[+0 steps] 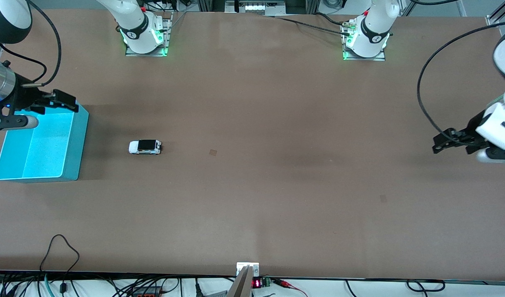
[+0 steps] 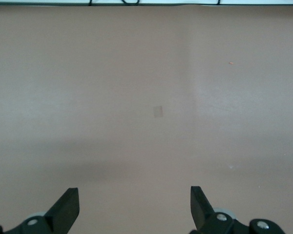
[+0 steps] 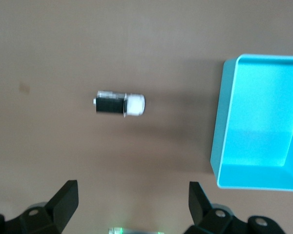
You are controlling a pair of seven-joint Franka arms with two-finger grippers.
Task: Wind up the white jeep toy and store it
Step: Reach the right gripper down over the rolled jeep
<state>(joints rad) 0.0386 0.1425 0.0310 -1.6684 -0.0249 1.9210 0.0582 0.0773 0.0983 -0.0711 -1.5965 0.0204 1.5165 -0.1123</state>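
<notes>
- Brown and flat, the worktop (image 1: 252, 185) fills the whole scene, with the two arm bases along its top edge in the front view.
- The white jeep toy (image 1: 145, 147) sits on its wheels on the worktop (its roof is black), toward the right arm's end.
- A blue bin (image 1: 73, 165) stands near the toy, closer still to the right arm's end. The two do not touch.
- The right end effector (image 1: 54, 102) hangs in the air over bare worktop beside the bin. Its two fingers (image 3: 63, 202) are spread wide apart and hold nothing.
- The left end effector (image 1: 442, 142) hangs over bare worktop at the left arm's end, well apart from the toy. Its fingers (image 2: 66, 209) are wide apart too, with nothing between them.
</notes>
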